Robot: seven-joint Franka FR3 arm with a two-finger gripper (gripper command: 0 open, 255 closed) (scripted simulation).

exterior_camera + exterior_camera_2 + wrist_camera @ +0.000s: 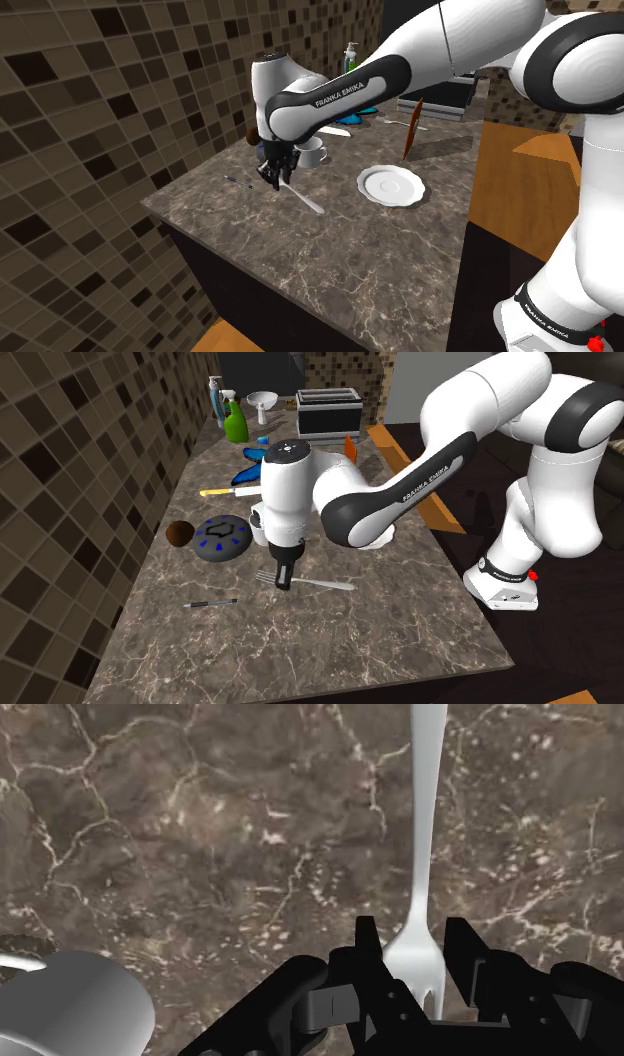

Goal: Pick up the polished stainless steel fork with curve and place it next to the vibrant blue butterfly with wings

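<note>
a dark brown marbled counter [300, 280] runs along a wall of brown mosaic tiles [80, 150]. its near corner and the long edge on the arm's side stand open, and the near stretch of stone is free for moving. nearest that end lies a thin dark pen [210, 603]. just past it the fork [420, 824] lies flat on the stone, handle pointing away from the hand. the gripper [412, 934] is low over its pronged end, fingers spread, one on each side of the prongs and not clasping them. close beside the hand stands a white mug [312, 152]. a white plate [390, 186] sits toward the open edge, a dark disc [222, 538] and a brown ball [179, 533] toward the wall. farther on lies the blue butterfly [245, 472], well apart from the fork, then a green bottle [235, 424] and a black box [330, 412] at the far end.
</note>
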